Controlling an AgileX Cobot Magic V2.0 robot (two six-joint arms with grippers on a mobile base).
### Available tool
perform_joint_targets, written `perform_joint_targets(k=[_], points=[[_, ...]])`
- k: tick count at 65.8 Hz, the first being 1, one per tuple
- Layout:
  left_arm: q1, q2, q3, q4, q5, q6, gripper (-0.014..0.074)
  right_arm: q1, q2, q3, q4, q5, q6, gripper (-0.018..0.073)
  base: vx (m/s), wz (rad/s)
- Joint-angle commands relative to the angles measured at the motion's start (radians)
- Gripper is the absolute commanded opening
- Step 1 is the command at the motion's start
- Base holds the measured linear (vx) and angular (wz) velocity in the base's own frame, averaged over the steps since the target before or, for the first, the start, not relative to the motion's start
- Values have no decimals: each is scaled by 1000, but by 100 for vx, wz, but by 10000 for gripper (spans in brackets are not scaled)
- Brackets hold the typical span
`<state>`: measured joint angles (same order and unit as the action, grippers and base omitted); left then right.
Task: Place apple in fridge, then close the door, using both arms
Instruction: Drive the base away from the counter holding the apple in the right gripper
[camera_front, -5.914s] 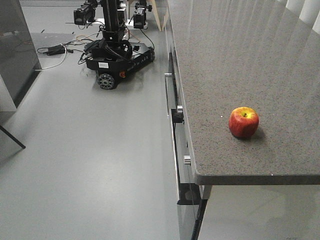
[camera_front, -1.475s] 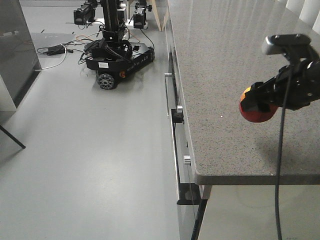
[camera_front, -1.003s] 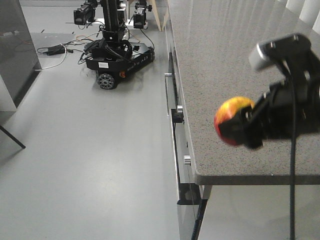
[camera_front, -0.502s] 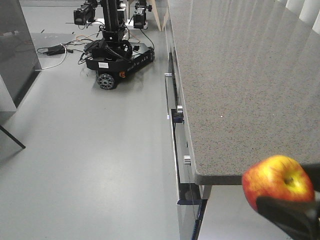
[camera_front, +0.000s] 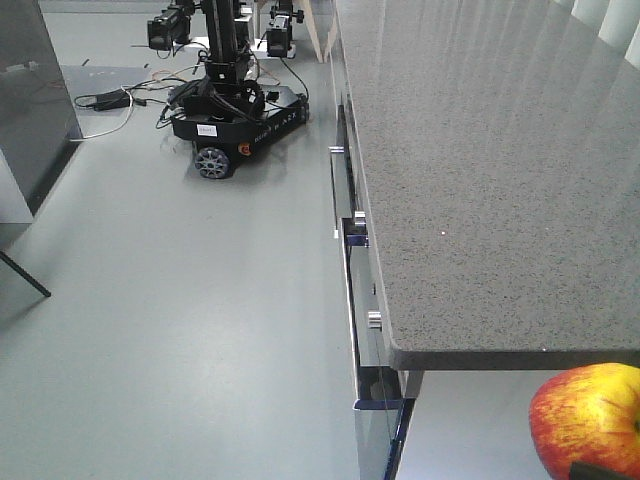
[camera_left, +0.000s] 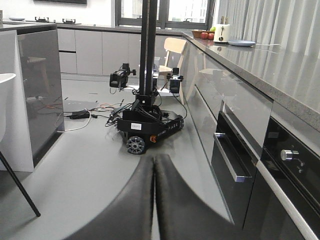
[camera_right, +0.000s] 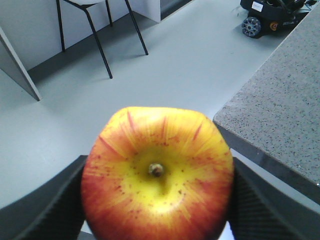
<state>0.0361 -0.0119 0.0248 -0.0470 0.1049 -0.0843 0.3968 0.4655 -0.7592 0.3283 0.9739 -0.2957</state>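
Apple (camera_right: 157, 175): clamped between the pads (camera_right: 45, 210) of my right claw (camera_right: 157, 212), just off the table (camera_front: 480, 150) edge, over the floor (camera_front: 180, 300).
Left claw (camera_left: 153, 200): clenched, empty, pointing down the aisle.
Handling: I judge a steady squeeze, a level slow carry and a wide swing past the table corner best, with the left claw spared for the door.
Far: parked wheeled cart (camera_front: 235, 105).
Fridge: not identifiable.
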Motion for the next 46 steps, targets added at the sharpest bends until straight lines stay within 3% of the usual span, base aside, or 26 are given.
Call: perform_joint_targets(k=[1,46], points=[[-1,-15,29,-4,-72,-7,-6,2,6,-25,21,-58,-2,365,0,0],[-1,-15,29,-4,-72,-7,-6,2,6,-25,21,-58,-2,365,0,0]])
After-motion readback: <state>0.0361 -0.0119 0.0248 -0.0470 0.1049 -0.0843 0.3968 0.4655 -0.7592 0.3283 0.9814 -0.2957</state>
